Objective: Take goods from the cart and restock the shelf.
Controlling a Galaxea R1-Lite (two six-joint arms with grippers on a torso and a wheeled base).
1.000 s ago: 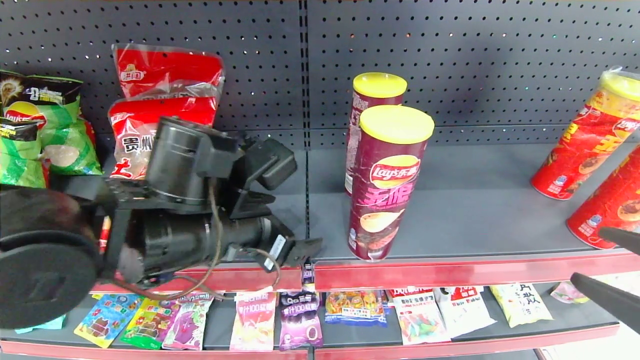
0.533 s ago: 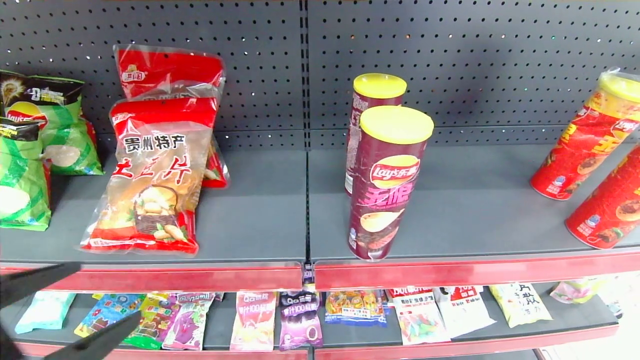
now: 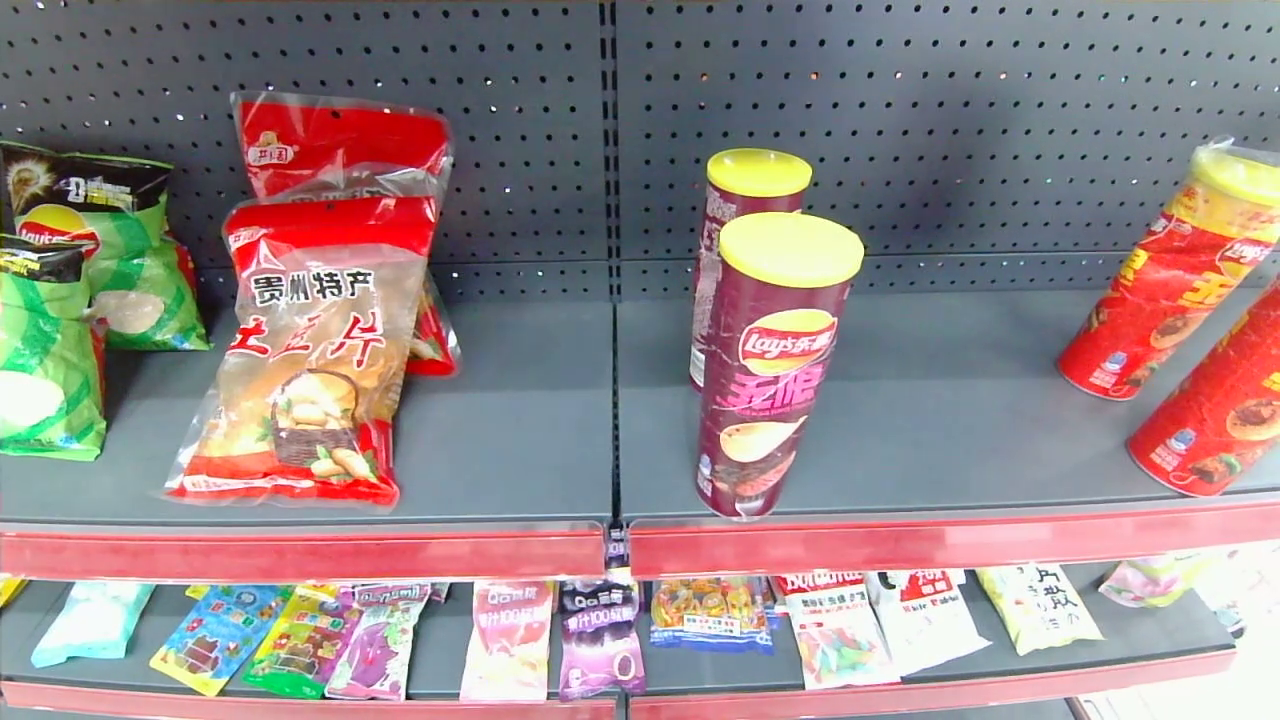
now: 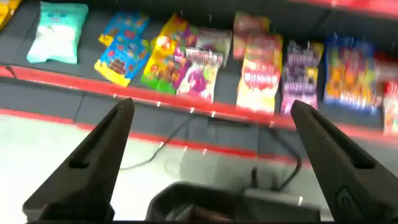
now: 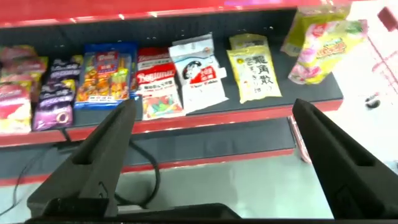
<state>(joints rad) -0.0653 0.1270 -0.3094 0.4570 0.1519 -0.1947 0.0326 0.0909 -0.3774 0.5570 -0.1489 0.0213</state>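
Left end effector (image 4: 212,104) and right end effector (image 5: 214,102), spread wide and empty, face the lower shelf's (image 4: 56,78) front edge; the potato bag (image 3: 300,350) lies above on the upper shelf (image 3: 520,440).

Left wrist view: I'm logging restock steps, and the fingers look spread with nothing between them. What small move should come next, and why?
Probably carry the left gripper toward the cart for another item. Its fingers are spread and empty, like those of the right gripper, and the potato-slice bag already sits on the upper shelf, with bare room beside it.
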